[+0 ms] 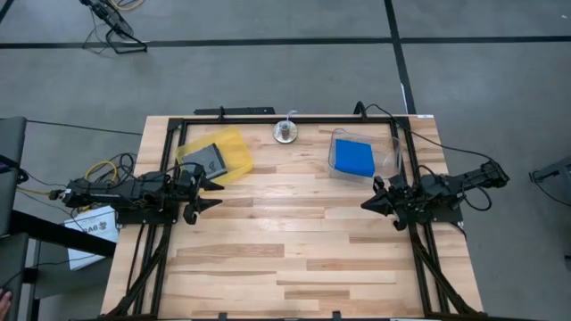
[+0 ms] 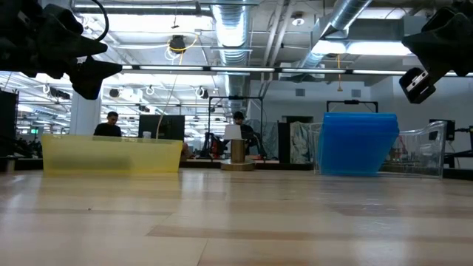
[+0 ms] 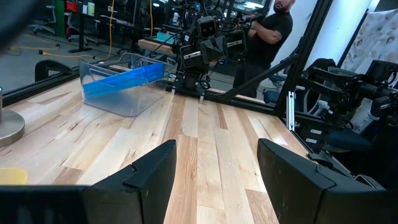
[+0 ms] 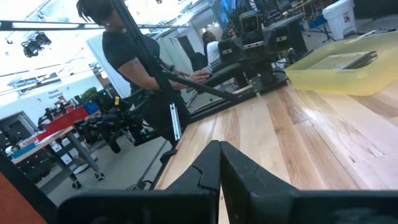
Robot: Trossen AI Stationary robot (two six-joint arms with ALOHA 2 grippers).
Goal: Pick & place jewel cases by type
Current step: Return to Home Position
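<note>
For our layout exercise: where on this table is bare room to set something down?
Crowded: one edge, with yellow tray, round metal object and clear bin. Bare: the table half away from them, and the strip between left gripper and right gripper.

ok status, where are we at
Left gripper open, right gripper shut, both empty. Blue jewel cases in clear bin, grey jewel case in yellow tray. Nothing in the way.

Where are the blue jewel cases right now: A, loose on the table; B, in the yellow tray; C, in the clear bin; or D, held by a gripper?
C: the blue jewel cases sit inside the clear bin near the right gripper, which is shut and empty; the left gripper is open.
</note>
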